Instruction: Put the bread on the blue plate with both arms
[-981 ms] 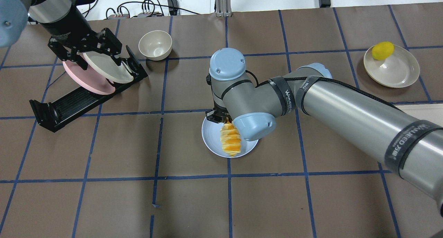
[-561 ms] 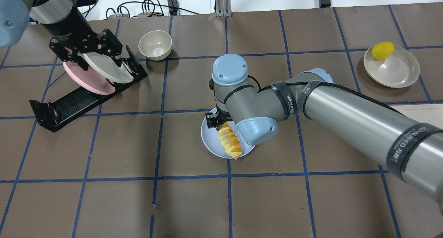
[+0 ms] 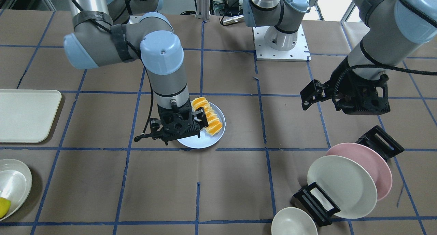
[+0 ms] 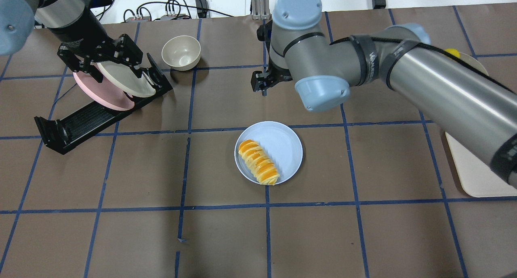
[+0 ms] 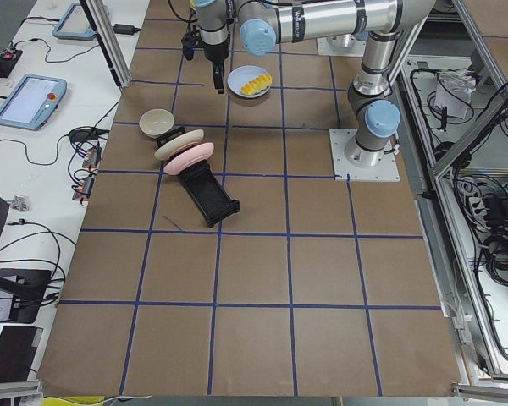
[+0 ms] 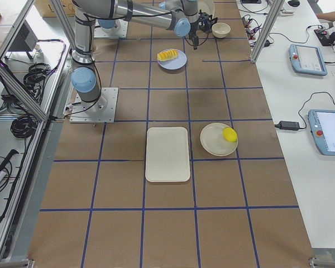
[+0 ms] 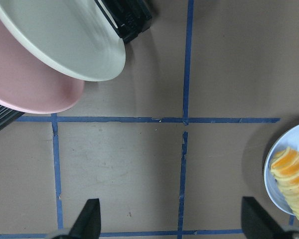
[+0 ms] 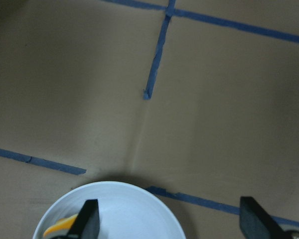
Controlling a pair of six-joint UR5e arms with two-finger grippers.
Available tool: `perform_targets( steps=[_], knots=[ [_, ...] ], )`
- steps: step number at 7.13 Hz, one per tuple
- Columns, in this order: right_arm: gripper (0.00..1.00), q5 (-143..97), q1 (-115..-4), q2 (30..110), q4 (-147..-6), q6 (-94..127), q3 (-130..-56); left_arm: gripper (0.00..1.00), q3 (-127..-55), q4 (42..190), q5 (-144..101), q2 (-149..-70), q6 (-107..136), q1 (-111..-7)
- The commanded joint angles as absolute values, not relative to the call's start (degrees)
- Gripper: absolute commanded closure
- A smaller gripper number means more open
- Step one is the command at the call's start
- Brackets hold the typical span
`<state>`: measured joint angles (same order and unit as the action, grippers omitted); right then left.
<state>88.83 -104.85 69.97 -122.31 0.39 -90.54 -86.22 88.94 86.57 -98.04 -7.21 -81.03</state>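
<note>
The bread [image 4: 258, 161], a ridged yellow and orange loaf, lies on the near left part of the blue plate [image 4: 282, 144] at the table's middle. It also shows in the front view [image 3: 207, 120] on the plate [image 3: 208, 141]. My right gripper [image 3: 175, 130] is open and empty. It hangs above the table just beyond the plate, clear of the bread. Its wrist view shows the plate's rim [image 8: 119, 209] between the spread fingertips [image 8: 89, 219]. My left gripper [image 4: 99, 62] is open and empty, above the rack of plates at the far left.
A black dish rack [image 4: 80, 120] holds a pink plate [image 4: 105, 96] and a cream plate [image 4: 125, 80]. A cream bowl [image 4: 181, 52] stands beside it. A cream tray [image 3: 27, 115] and a cream plate [image 3: 13, 183] with a lemon-like piece [image 3: 3, 207] lie on my right side.
My right gripper has let go of the bread, risen and moved away toward the table's far side. The bread now lies flat on the blue plate. The left arm has not moved.
</note>
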Motion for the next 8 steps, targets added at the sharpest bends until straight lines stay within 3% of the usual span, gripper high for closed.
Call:
perform_targets(
  steps=[1,4,8],
  knots=[
    [0.0,88.9,-95.7,74.0,-111.0,-5.8,-87.0,0.0,-86.2,88.9,86.6,-98.1,-7.2,-80.9],
    [0.0,88.2,-85.5,82.9,-99.5,-19.6,-88.2,0.0,-86.2,88.9,86.6,-98.1,-7.2,-80.9],
    [0.01,84.5,-86.7,89.4,-86.3,-6.9,-87.4,0.0,-86.2,88.8,86.6,-98.2,-7.3,-80.9]
  ],
)
